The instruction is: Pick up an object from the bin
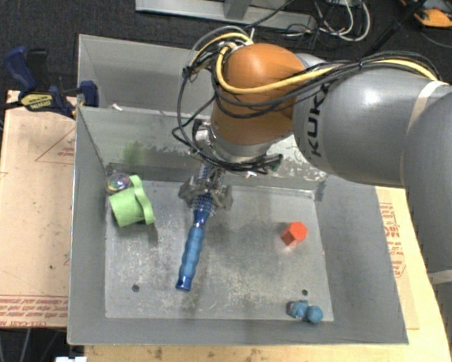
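Observation:
A long blue stick-shaped tool (pixel 192 249) lies in the middle of the bin, running from the centre down toward the front. My gripper (pixel 205 196) is at its upper end, with its fingers on either side of the blue tip. A light green cylinder-like thing (pixel 132 202) with a small shiny cap lies to the left of the gripper.
A small red block (pixel 292 233) sits to the right of centre. A small blue lumpy piece (pixel 306 311) lies near the front right corner. The arm with its orange cover hangs over the back of the bin.

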Controlling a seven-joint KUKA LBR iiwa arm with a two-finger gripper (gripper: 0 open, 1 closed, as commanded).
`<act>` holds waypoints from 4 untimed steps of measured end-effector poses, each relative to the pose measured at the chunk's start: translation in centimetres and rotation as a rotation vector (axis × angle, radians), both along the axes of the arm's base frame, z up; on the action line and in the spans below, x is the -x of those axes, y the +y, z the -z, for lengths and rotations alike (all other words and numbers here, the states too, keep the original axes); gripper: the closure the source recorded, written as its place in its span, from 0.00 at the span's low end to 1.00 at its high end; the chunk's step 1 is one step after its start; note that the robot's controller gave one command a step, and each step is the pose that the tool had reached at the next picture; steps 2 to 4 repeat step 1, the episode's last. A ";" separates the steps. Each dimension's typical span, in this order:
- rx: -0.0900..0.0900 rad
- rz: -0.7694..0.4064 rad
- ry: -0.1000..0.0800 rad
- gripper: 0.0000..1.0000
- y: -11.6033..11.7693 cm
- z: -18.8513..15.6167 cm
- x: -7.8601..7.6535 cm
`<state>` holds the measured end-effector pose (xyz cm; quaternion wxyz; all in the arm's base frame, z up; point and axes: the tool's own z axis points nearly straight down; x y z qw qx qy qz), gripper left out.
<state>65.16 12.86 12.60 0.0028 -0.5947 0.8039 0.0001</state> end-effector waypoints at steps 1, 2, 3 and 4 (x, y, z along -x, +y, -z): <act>0.000 0.003 -0.005 1.00 0.1 -6.9 -0.1; 0.000 0.003 -0.005 1.00 0.1 -6.9 -0.1; 0.000 0.003 -0.005 1.00 0.1 -6.9 -0.1; 0.000 0.003 -0.005 1.00 0.1 -6.9 -0.1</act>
